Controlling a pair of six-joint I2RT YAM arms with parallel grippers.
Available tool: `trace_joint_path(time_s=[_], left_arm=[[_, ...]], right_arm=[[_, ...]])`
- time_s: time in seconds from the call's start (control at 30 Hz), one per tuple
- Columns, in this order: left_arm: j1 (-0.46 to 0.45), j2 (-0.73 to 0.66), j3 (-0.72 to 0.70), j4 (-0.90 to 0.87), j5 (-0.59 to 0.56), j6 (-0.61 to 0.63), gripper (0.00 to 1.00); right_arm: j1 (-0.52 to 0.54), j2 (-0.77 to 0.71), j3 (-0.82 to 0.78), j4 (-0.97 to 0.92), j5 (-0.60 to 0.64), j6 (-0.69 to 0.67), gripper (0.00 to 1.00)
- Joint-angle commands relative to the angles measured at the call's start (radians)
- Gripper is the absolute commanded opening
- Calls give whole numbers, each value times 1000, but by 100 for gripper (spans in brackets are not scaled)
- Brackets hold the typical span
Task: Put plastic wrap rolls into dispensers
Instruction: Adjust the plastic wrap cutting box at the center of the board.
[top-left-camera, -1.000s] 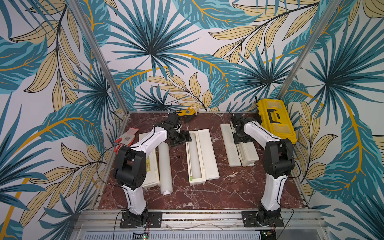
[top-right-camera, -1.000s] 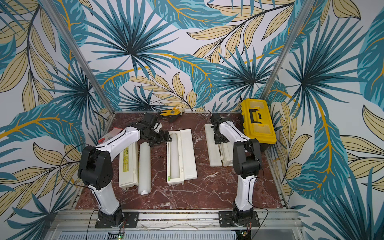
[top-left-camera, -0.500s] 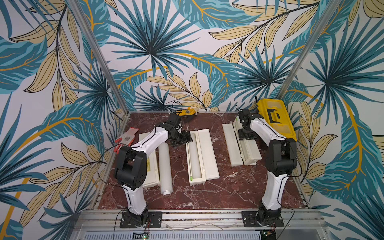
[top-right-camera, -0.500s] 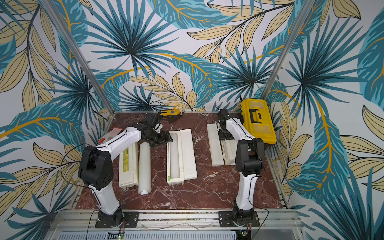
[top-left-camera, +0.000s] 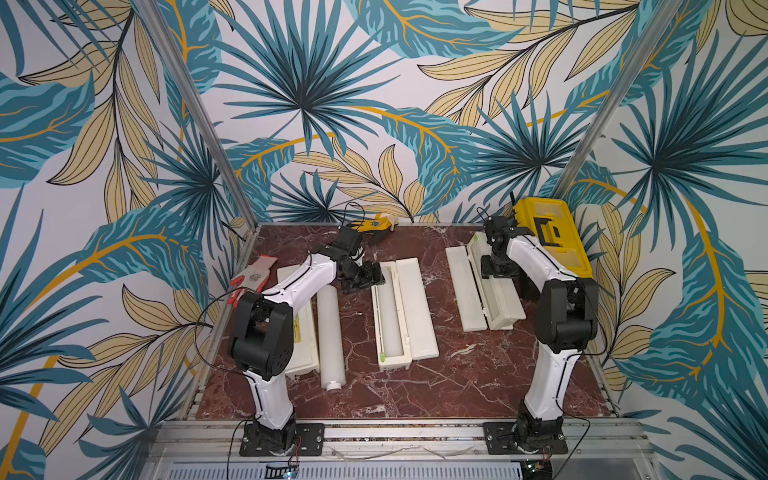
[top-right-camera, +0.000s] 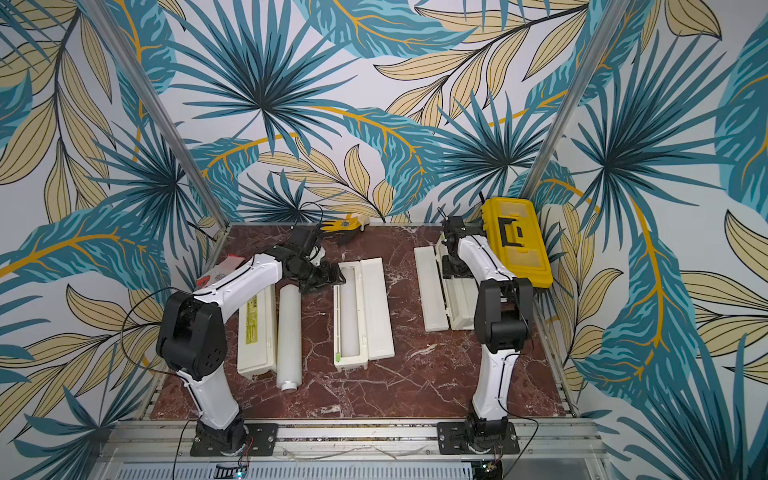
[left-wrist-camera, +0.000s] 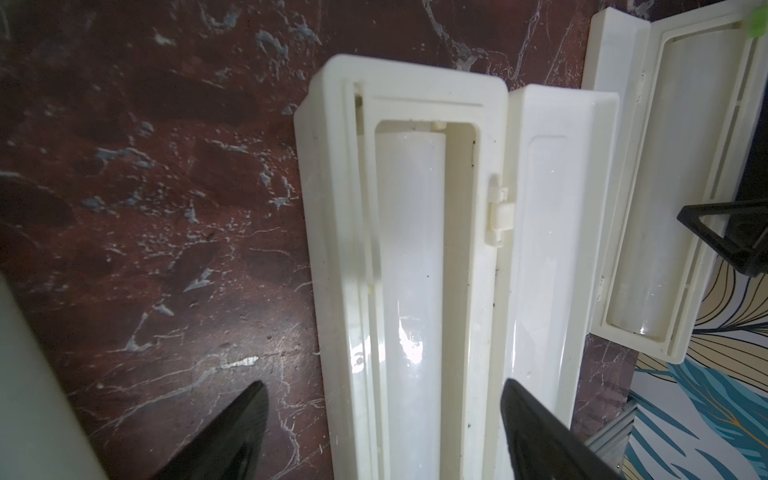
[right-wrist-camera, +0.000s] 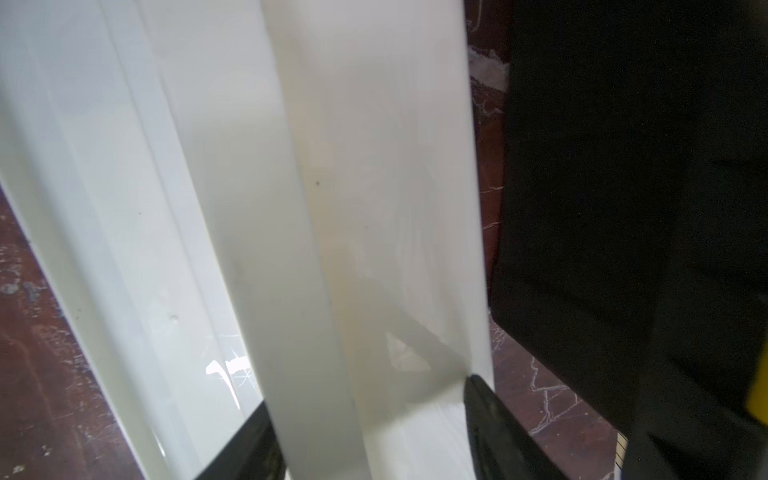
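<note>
While it lies open, middle dispenser holds roll.

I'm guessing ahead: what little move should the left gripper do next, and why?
Probably swing to the open lid of the middle dispenser and start flipping it shut: the left gripper hovers open, and a roll already lies inside.
</note>
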Motion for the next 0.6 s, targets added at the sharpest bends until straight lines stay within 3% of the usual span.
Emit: trace_joint_path(time_s=[0.0,0.33,0.57], left_arm=[[-3,-15,0,-2,-7,3,88],[-1,-18,-5,-2,-5,8,89],[8,-10,-3,-3,11,13,89]], right_arm=[[-60,131,-68,-37,-197,15,61],[-121,153,-61,-45,-375,-56,50],[-154,178,-29,-63,-488,-80,49]])
